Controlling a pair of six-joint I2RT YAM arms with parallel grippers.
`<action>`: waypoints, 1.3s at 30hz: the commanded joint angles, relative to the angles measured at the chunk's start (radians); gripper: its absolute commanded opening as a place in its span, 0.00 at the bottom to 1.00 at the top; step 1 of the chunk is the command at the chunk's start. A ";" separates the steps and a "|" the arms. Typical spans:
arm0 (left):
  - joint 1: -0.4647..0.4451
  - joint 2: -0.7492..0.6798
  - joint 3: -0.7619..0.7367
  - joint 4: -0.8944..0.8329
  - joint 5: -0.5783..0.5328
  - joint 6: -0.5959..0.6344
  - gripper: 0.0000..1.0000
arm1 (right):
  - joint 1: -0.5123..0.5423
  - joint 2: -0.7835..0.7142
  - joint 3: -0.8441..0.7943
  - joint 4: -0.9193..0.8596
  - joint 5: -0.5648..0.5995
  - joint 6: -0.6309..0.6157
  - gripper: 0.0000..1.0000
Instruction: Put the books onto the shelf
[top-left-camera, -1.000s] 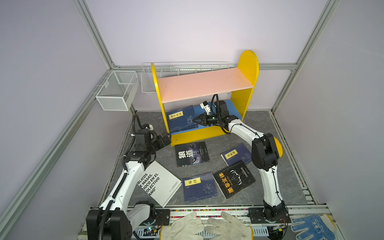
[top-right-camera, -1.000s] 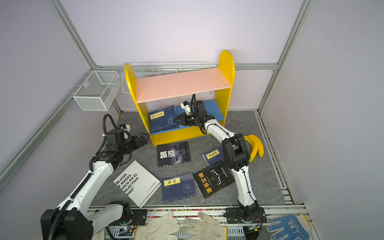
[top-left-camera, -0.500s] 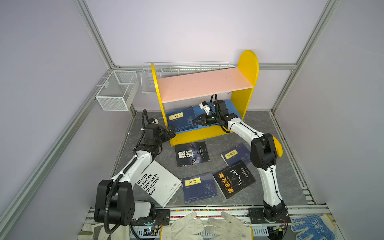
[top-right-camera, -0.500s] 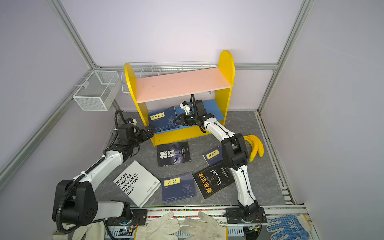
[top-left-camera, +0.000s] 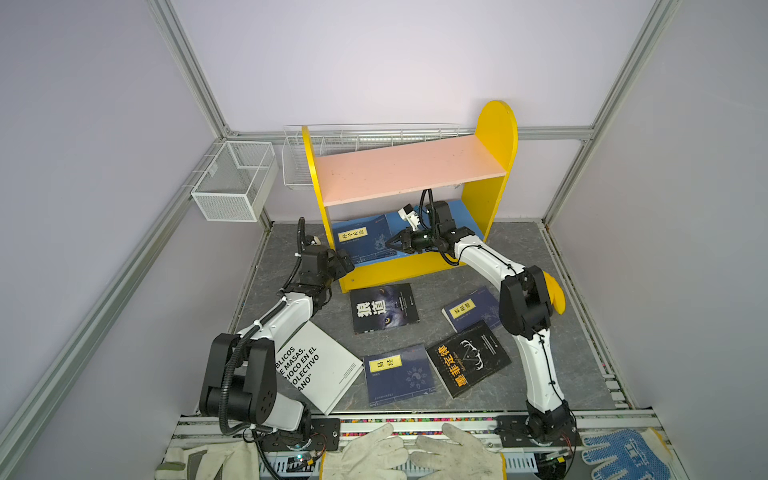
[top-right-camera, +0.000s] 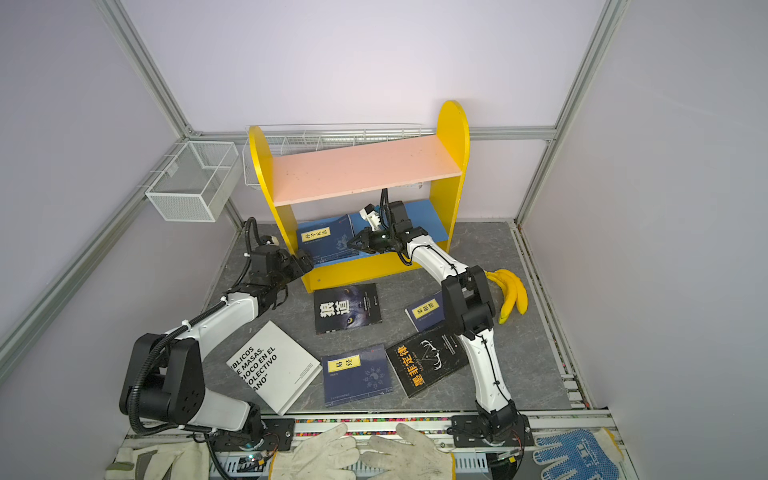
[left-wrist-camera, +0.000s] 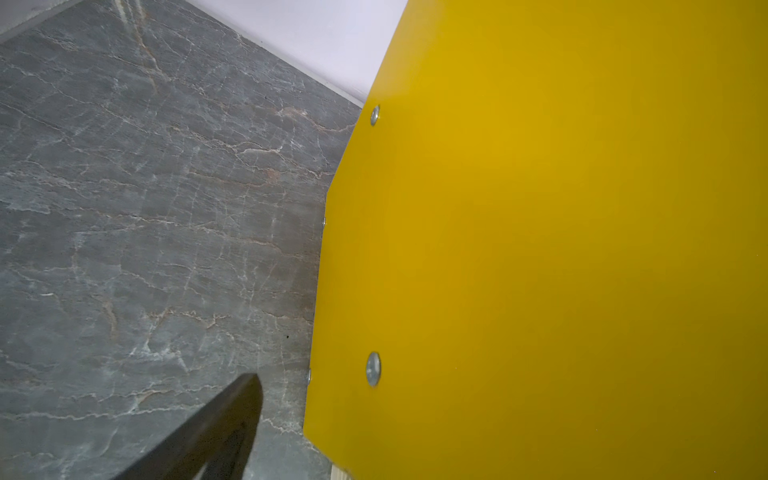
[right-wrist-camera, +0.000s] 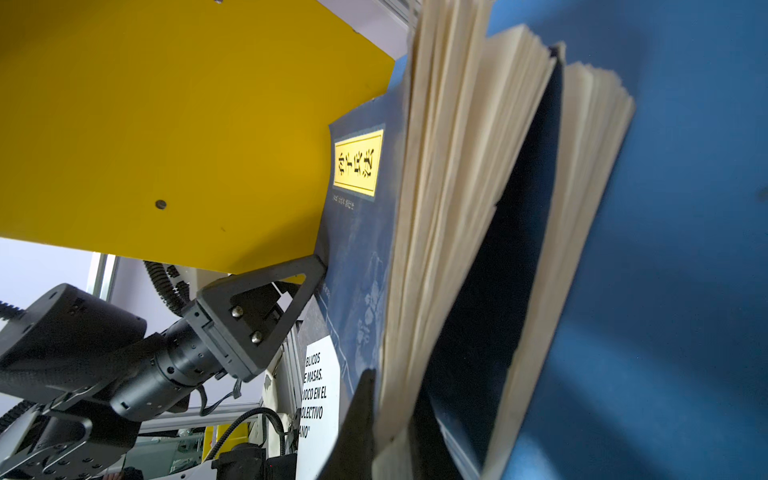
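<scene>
Clamped on the page edge of a navy book with a yellow label (top-left-camera: 360, 243), the right claw (top-left-camera: 392, 243) reaches in under the pink upper board (top-left-camera: 407, 166) of the shelf (top-left-camera: 494, 137). This labelled book lies at the left end of the blue lower board (top-left-camera: 471, 216), close against the left side panel. In the right wrist view its pages fan apart. A second navy book (right-wrist-camera: 582, 208) lies between it and the board.

At the lower front corner of the left side panel, the left claw (top-left-camera: 347, 262) stands with jaws wide apart and holds nothing. One finger (left-wrist-camera: 208, 436) lies outside the panel, above the grey table surface (top-left-camera: 582, 332). The tip of the other finger (right-wrist-camera: 266, 303) meets the near corner of the labelled book.

Five books lie flat on the table in front of the shelf:
- black wolf-cover book (top-left-camera: 382, 307), just before the shelf base;
- small navy book (top-left-camera: 467, 309), partly behind the right arm;
- black antler-cover book (top-left-camera: 467, 357);
- front navy book (top-left-camera: 397, 374), beside the antler-cover book;
- white book (top-left-camera: 320, 365), partly under the left arm.

A banana bunch (top-right-camera: 511, 295) lies right of the right arm. Two wire baskets (top-left-camera: 232, 183) hang on the walls. Work gloves (top-left-camera: 415, 453) rest on the front rail.
</scene>
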 joint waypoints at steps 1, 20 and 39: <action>-0.003 0.025 0.007 -0.029 -0.070 -0.002 1.00 | 0.024 0.026 0.004 -0.046 0.056 -0.043 0.14; -0.003 0.029 0.020 -0.039 -0.077 -0.025 0.99 | -0.045 -0.087 0.006 -0.089 0.220 -0.097 0.41; -0.004 -0.333 -0.112 -0.030 0.293 0.104 0.99 | -0.042 -0.355 -0.297 -0.094 0.258 -0.217 0.57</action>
